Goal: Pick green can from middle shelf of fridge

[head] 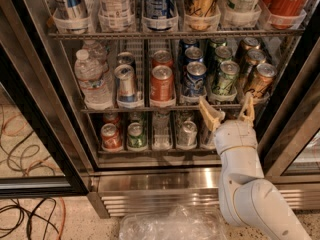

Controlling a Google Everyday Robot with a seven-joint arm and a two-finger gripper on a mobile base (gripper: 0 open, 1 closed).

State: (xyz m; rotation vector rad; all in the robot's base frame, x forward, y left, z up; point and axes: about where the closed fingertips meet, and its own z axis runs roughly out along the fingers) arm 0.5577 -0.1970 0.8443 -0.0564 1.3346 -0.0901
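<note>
Since the end effector (228,113) sits released, fingers spread wide, just below the front edge of the middle-shelf tabletop (145,107) near its right front corner, the step in hand looks like approach, not grasp. Green can (225,77) stands upright at the front edge of the tabletop, first in its lane, with more green cans queued behind it toward the back edge. Blue can (194,78) is just beside it toward the left edge, bronze can (260,80) just beside it toward the right edge; the gaps on both sides look tight. Fingers roughly bracket the green lane side to side but too low: tips are about level with the front rail, nothing between them. My read for doing it well: raise first, until the pads are at mid-body of the can and above the clear tray lip, then drive straight in along the lane, no yaw. One finger into each gap, don't nudge the neighbours. Close only once the can is well between the pads, not on its front curve. Thin wall, so moderate force. Then lift slightly to clear the lip and back out square to the front edge, minding the fridge (45,114) frame by the right front corner. Main risk: clipping the bronze can or the front rail on the way up.
</note>
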